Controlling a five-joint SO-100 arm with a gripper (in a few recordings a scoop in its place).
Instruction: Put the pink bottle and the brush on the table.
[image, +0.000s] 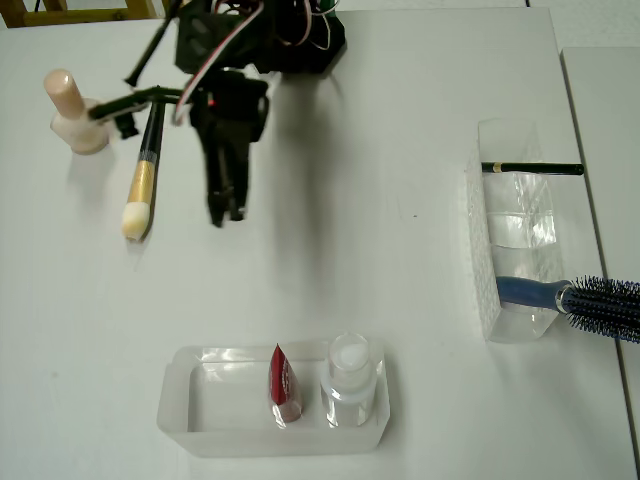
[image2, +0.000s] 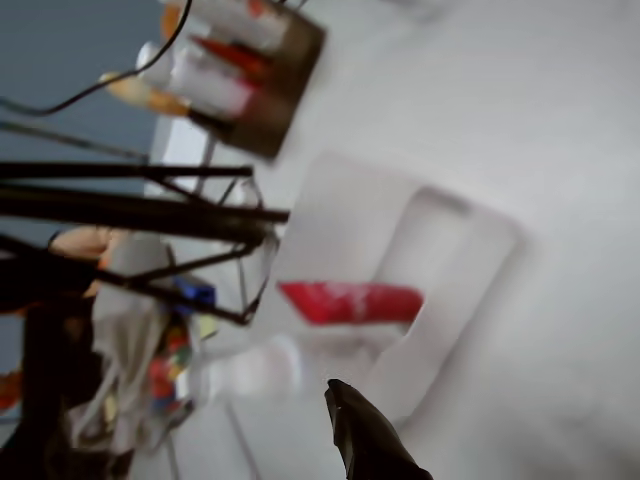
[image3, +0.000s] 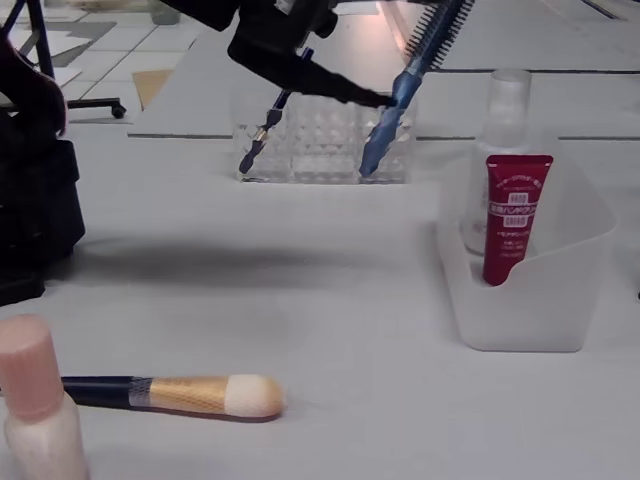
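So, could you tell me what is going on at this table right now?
Both items look already set out: the pink bottle stands upright on the table, and the brush lies flat beside it. The gripper hangs above the table near them with nothing between its fingers, and it is partly open. The red tube and clear bottle sit in the white tray, and the blue hairbrush and a thin black stick stay in the clear organizer.

Bright, even light falls from above on the white table (image: 400, 120). In the overhead view the arm (image: 228, 120) casts a soft grey shadow toward the table's middle. The wrist view is heavily motion-blurred. The fixed view is sharp, its far edge glaring.
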